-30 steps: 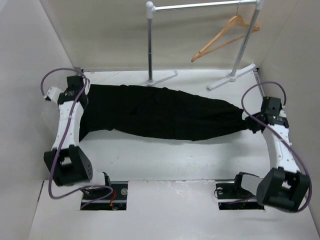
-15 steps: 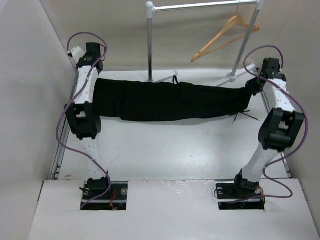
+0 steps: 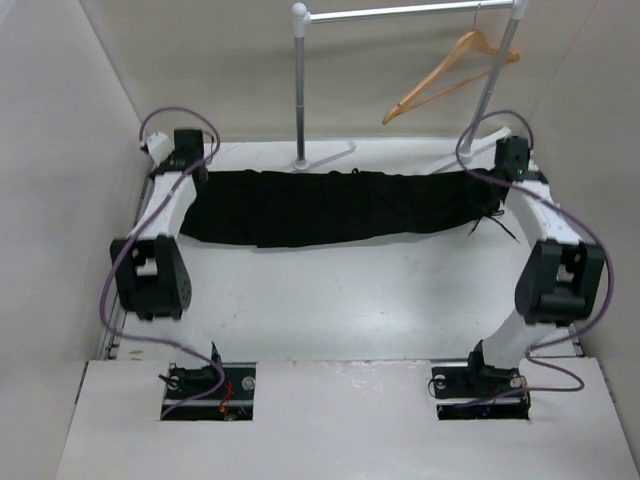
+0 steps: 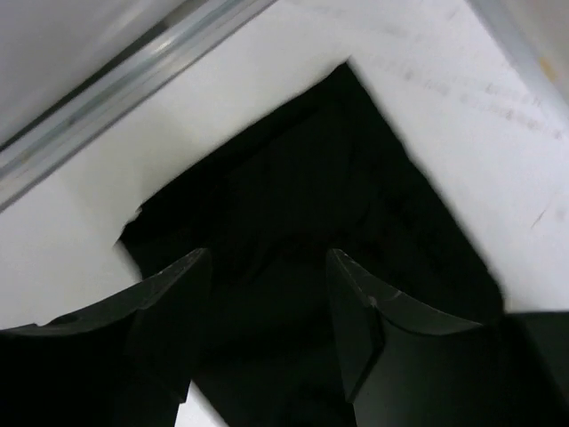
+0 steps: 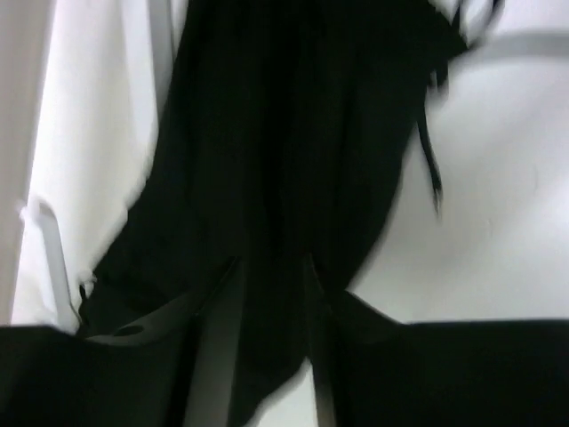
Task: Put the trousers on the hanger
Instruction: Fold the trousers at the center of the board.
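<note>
Left wrist view: left gripper (image 4: 267, 260) is seen spread wide over the trousers (image 4: 311, 178); right wrist view: right gripper (image 5: 271, 263) is seen narrowly parted, cloth between.

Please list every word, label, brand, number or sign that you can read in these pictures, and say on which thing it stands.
None: no readable text shows in any view.
The trousers are plain black, the hanger is bare wood, and the table carries no marking that I can make out.
Both wrist views are blurred.
</note>
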### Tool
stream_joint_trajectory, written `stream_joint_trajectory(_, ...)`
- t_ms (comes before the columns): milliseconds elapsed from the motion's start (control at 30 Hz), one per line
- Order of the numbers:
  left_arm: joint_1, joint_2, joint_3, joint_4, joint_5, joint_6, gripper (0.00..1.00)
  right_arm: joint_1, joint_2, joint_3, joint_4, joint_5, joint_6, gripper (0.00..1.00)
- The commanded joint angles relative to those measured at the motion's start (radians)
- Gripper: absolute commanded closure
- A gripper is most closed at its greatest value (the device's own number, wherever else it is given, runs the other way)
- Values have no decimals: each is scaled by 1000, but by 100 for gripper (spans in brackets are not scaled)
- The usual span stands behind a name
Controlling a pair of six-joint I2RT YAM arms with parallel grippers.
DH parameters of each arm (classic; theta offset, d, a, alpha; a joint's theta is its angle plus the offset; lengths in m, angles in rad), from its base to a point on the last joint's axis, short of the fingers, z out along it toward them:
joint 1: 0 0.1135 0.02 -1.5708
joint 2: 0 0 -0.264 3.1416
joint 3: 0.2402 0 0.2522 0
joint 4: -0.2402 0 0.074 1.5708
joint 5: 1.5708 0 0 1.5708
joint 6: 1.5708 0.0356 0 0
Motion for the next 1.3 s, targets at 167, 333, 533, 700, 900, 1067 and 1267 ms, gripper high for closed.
stream_joint_trajectory(167, 68, -405, -676, 232, 297, -293, 46, 97, -329, -443, 237, -34, 43, 90)
stream_joint_trajectory(333, 128, -322, -744, 399, 435, -337, 41, 103, -389, -546, 255, -58, 40, 55)
stream_joint_trajectory(533, 158, -203, -739, 563, 489, -369, 38, -33, -358, -599, 316, -103, 66, 31)
stream_joint_trajectory(700, 157, -105, -687, 588, 503, -402, 39, -130, -206, -498, 379, -126, 49, 31)
stream_joint_trajectory(900, 155, -49, -645, 620, 469, -422, 40, -149, -5, -307, 373, -149, 29, 31)
stream_joint_trajectory(1067, 151, -20, -618, 639, 435, -431, 51, -144, 120, -224, 366, -152, 37, 51)
stream_joint_trajectory(1267, 160, -2, -587, 662, 391, -446, 94, -147, 153, -212, 338, -137, 59, 92)
